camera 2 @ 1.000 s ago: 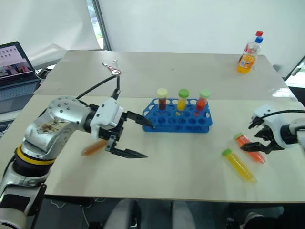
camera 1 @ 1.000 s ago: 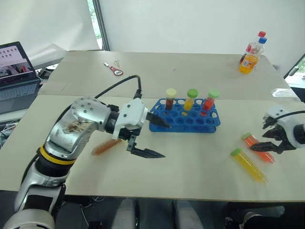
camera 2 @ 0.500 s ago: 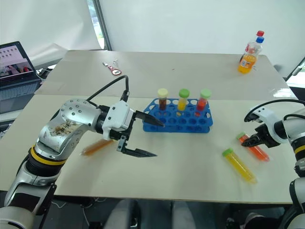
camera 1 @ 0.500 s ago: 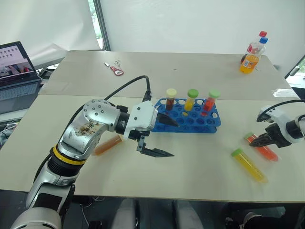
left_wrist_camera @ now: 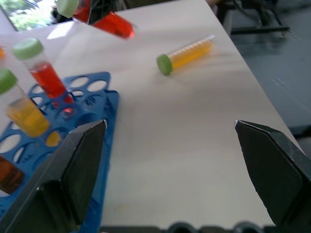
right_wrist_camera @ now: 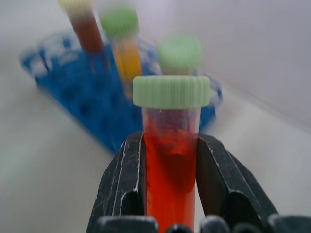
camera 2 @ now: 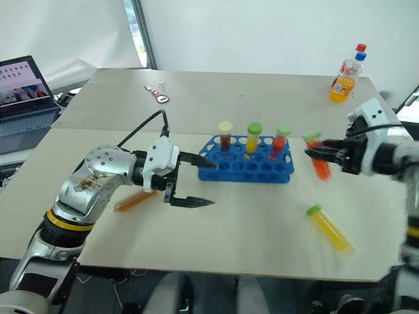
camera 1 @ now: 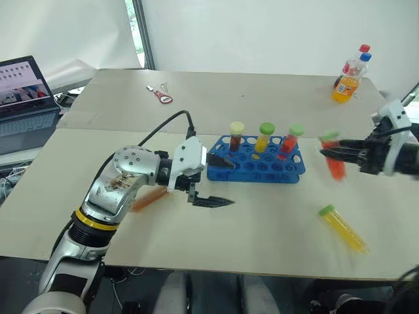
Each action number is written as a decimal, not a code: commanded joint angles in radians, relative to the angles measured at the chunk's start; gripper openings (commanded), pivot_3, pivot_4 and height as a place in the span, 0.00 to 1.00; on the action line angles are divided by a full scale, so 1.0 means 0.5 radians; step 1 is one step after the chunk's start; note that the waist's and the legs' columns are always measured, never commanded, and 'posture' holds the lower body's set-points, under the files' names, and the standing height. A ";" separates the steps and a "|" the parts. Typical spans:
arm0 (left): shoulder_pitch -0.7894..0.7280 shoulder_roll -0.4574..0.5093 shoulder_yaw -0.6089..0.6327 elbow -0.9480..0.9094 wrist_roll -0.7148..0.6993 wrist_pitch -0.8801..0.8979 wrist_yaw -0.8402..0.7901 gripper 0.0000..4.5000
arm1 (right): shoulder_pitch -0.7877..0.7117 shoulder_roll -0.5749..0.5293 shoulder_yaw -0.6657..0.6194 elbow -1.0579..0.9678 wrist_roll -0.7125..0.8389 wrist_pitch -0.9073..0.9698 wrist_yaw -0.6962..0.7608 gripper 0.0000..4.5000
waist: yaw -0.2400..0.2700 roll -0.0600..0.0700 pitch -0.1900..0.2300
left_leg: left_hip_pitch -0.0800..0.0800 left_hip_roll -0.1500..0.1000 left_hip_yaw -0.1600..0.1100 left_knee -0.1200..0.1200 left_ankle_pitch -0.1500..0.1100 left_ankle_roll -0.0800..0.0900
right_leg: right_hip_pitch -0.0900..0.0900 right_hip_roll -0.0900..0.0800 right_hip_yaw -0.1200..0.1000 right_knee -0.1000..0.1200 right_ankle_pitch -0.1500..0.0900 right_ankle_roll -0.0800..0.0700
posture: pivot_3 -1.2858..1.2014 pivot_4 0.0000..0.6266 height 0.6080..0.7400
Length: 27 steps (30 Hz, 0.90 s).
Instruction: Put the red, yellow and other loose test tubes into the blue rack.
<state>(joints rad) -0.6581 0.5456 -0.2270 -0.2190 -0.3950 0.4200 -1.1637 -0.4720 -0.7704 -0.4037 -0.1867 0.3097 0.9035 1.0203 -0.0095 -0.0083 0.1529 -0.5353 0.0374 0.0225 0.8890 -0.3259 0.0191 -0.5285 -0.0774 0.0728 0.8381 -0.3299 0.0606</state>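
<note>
Right claw [camera 2: 313,149] clamped on red tube [camera 2: 320,166], airborne at frame right beside blue rack [camera 2: 249,169]. Left claw [camera 1: 219,183] gaping, empty. Needs upright alignment over a free hole.

Both head cams looking down-forward over the table [camera 1: 275,216], sharing basically everything. Left wrist cam peering past its open pincer [left_wrist_camera: 170,165]. Right wrist cam sitting super close behind its own pincer [right_wrist_camera: 170,170], blue rack [right_wrist_camera: 87,97] beyond.

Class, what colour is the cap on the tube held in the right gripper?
Pale green cap on the red tube, clearest in the right wrist view.
</note>
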 commanded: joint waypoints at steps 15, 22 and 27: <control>0.014 0.001 0.086 -0.052 -0.149 0.107 0.046 1.00 | 0.284 0.718 0.173 -0.240 -0.152 -0.929 -1.001 0.22 | -0.015 0.001 0.000 | -0.004 -0.003 -0.006 0.002 0.002 -0.002 | -0.002 -0.001 -0.005 0.003 -0.002 -0.003 | 0.52 0.24 0.39; 0.006 -0.017 0.073 -0.063 -0.144 0.133 0.078 1.00 | 0.330 0.728 0.273 -0.181 -0.152 -1.085 -1.058 0.22 | -0.017 0.001 0.000 | -0.004 -0.003 -0.007 0.002 0.002 -0.002 | -0.002 -0.001 -0.006 0.003 -0.003 -0.004 | 0.52 0.24 0.39; -0.003 -0.041 0.083 -0.058 -0.164 0.189 0.122 1.00 | 0.367 0.749 0.336 -0.126 -0.179 -1.210 -1.106 0.22 | -0.016 0.001 0.000 | -0.004 -0.003 -0.008 0.002 0.002 -0.002 | -0.002 -0.001 -0.007 0.003 -0.003 -0.004 | 0.52 0.24 0.39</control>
<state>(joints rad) -0.6509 0.5310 -0.1996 -0.2210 -0.4599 0.5062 -1.1128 -0.2987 -0.3979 -0.2352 -0.2524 0.2277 0.3322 0.4795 -0.0176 -0.0078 0.1528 -0.5376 0.0359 0.0185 0.8902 -0.3251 0.0178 -0.5293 -0.0779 0.0694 0.8397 -0.3314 0.0587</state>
